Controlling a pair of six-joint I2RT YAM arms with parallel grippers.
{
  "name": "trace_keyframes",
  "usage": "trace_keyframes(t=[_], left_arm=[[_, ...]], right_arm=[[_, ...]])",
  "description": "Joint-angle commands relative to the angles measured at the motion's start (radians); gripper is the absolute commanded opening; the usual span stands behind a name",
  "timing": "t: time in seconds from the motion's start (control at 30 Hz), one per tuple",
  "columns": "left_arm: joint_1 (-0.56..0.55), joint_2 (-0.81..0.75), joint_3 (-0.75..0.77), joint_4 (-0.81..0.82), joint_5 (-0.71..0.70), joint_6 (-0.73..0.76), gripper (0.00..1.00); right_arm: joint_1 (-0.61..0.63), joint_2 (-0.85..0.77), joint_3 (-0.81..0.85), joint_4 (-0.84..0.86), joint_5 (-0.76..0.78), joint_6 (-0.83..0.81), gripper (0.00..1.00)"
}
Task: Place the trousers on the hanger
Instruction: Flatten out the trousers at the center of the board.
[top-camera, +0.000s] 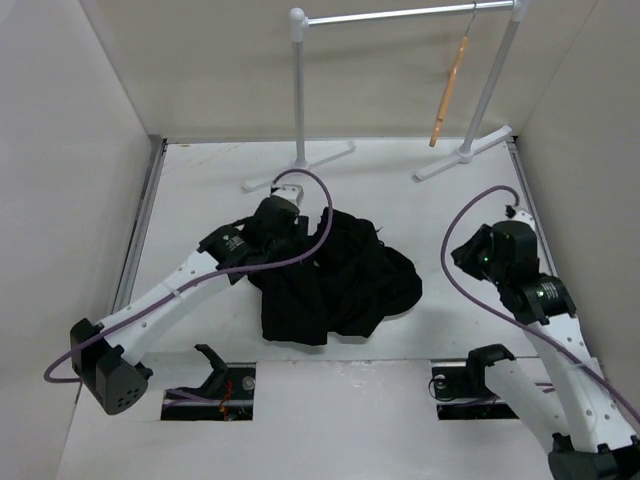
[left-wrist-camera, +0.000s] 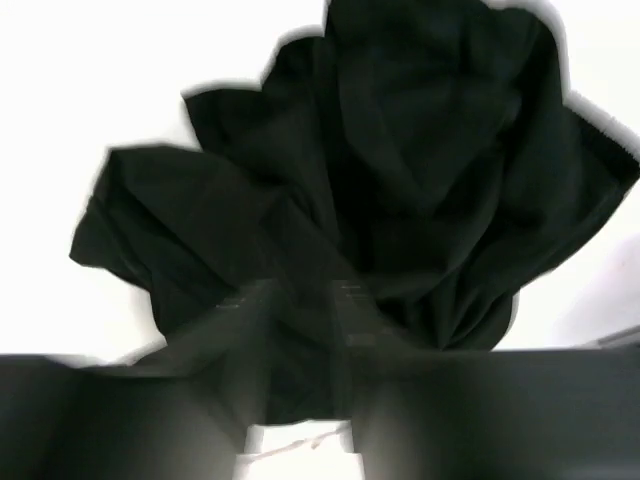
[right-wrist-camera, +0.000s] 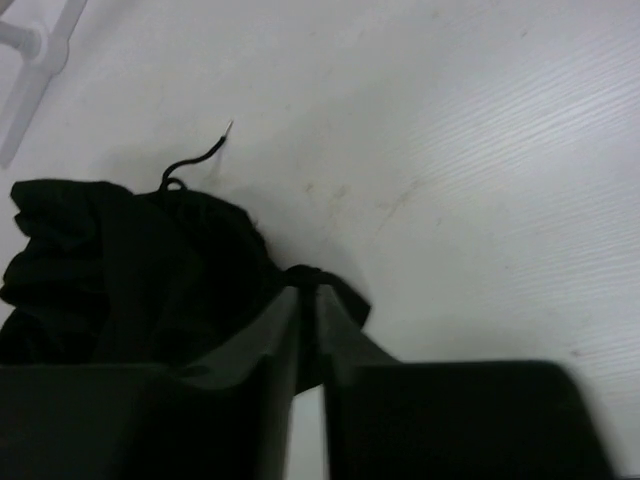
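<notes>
The trousers lie in a crumpled black heap at the middle of the bench, nearer its front edge than its back. A drawstring end curls out from the far side of the heap onto bare surface.

The left gripper hovers above the heap's far-left edge. Its fingers stand slightly apart above the black cloth, holding nothing. The view is blurred.

The right gripper has its fingers pressed together on nothing, its tip in the air, clear to the right of the heap.

The hanger hangs edge-on from the silver rack near the back right corner, well apart from the trousers.

Bare bench runs between the heap and the rack's feet, toward the back left corner, and along the right edge behind the right arm. Side walls close the left, back and right edges. Two cut-outs break the front edge.
</notes>
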Motion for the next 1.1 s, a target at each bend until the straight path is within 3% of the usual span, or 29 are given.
trace_keyframes(t=[0.0,0.1,0.2,0.3,0.43,0.53,0.57,0.63,0.7,0.73,1.07], left_arm=[[-0.056,0.014,-0.055,-0.048,0.009,0.006,0.49],[-0.113,0.039,-0.081,-0.050,0.004,-0.007,0.66],[-0.150,0.080,-0.088,-0.036,0.003,-0.014,0.68],[-0.172,0.132,-0.098,-0.036,-0.014,-0.014,0.65],[-0.156,0.172,-0.151,-0.004,-0.052,-0.016,0.53],[-0.118,0.195,-0.168,0.040,-0.057,-0.014,0.28],[-0.094,0.197,-0.164,0.047,-0.063,-0.013,0.18],[-0.040,0.171,-0.138,0.048,-0.069,-0.013,0.10],[0.052,0.105,-0.104,0.051,-0.080,-0.010,0.07],[0.108,0.070,-0.084,0.053,-0.079,-0.010,0.06],[0.678,-0.104,0.292,0.033,0.062,-0.197,0.04]], right_arm=[[0.105,0.051,-0.019,0.023,-0.028,0.025,0.31],[0.197,0.094,-0.055,0.075,-0.041,0.052,0.67],[0.261,0.169,-0.070,0.133,-0.073,0.071,0.75],[0.300,0.262,-0.078,0.179,-0.090,0.078,0.78],[0.308,0.324,-0.113,0.271,-0.092,0.101,0.71],[0.263,0.384,-0.127,0.345,-0.098,0.111,0.62],[0.252,0.411,-0.119,0.357,-0.103,0.106,0.53],[0.246,0.460,-0.093,0.366,-0.119,0.097,0.32],[0.252,0.477,-0.052,0.362,-0.112,0.085,0.16],[0.252,0.473,-0.031,0.365,-0.109,0.080,0.12],[0.220,0.318,0.289,0.320,-0.138,0.016,0.07]])
